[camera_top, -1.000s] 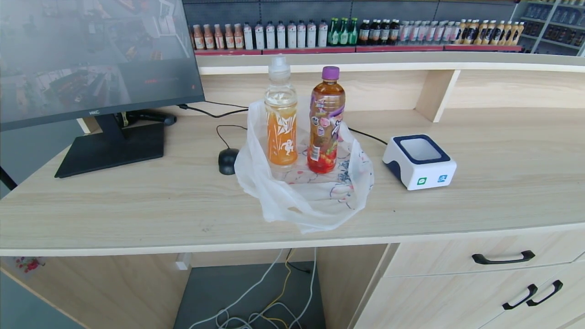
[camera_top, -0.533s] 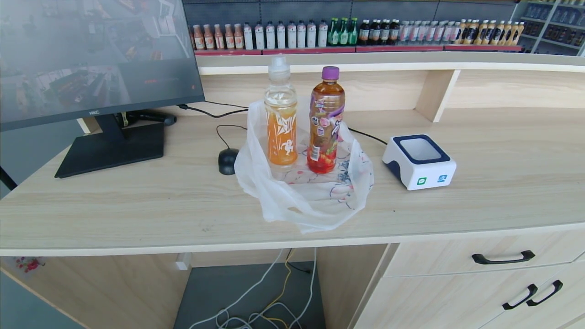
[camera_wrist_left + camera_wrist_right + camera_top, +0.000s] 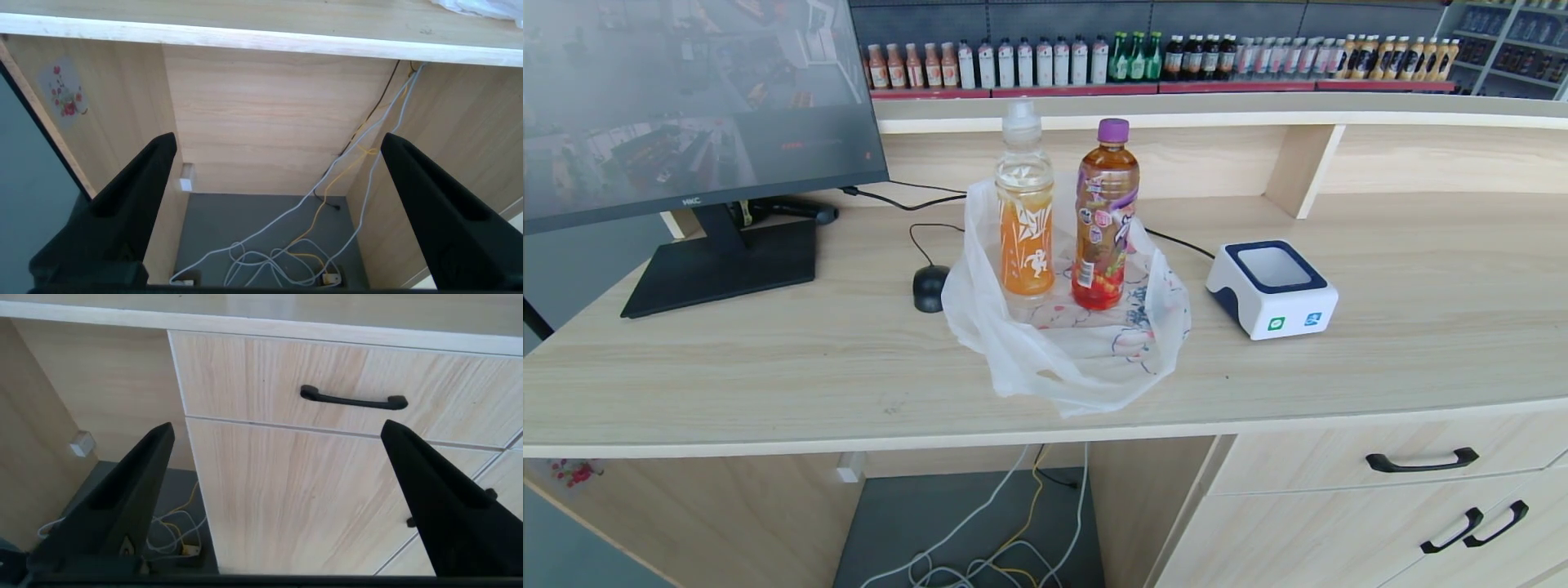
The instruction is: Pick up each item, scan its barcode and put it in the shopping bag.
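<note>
Two bottles stand upright inside the white plastic shopping bag (image 3: 1086,359) on the wooden counter: a clear-capped bottle with an orange label (image 3: 1025,204) and, to its right, a purple-capped tea bottle (image 3: 1104,216). The white and navy barcode scanner (image 3: 1272,287) sits right of the bag. My left gripper (image 3: 278,204) hangs open below the counter edge, facing the knee-hole with its cables. My right gripper (image 3: 278,498) is open too, low in front of the drawer fronts, with nothing between its fingers.
A monitor (image 3: 686,98) on a black stand fills the counter's left, with a black mouse (image 3: 929,287) and cable beside the bag. A raised shelf runs along the back. Drawers with black handles (image 3: 351,398) sit under the counter's right half. Loose cables (image 3: 327,212) hang beneath.
</note>
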Motion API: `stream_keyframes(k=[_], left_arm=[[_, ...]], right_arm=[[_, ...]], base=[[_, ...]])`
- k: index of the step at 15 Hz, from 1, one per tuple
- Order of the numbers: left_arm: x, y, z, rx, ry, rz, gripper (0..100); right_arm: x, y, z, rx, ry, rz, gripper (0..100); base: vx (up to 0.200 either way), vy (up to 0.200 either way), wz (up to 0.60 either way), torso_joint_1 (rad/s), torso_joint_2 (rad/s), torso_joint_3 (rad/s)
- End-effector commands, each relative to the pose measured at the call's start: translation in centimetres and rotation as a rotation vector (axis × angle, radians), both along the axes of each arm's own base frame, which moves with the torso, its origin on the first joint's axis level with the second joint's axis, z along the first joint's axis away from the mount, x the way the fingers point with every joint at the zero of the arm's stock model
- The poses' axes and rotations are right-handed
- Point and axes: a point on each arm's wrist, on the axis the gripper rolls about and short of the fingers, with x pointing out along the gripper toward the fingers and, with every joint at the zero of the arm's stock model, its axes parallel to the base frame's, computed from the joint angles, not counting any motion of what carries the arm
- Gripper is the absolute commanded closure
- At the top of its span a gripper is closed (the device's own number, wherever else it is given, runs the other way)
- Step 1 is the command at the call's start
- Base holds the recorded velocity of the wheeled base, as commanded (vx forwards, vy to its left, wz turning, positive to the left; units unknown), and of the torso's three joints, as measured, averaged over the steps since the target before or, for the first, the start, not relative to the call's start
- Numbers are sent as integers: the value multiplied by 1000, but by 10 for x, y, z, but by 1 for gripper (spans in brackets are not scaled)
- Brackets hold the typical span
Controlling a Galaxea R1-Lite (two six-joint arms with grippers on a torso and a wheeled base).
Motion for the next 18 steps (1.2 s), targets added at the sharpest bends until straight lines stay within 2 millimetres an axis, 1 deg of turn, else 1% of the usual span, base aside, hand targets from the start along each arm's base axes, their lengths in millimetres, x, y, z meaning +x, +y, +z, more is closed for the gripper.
stream_keyframes(k=[1,13,16,18], left_arm=[[0,0,0,1,-1,1,0],[0,0,0,-1,-1,1,0],[0,0,0,-2,-1,1,0],[0,0,0,-2,-1,1,0]], right_arm=[[0,0,0,0,-1,1,0],[0,0,0,-6,-2,2,0],[0,0,0,-5,-1,2,0],[0,0,0,-3,-1,1,0]], base=[[0,0,0,0,0,0],[0,0,0,0,0,0],[-200,0,0,14,9,1],[0,0,0,0,0,0]])
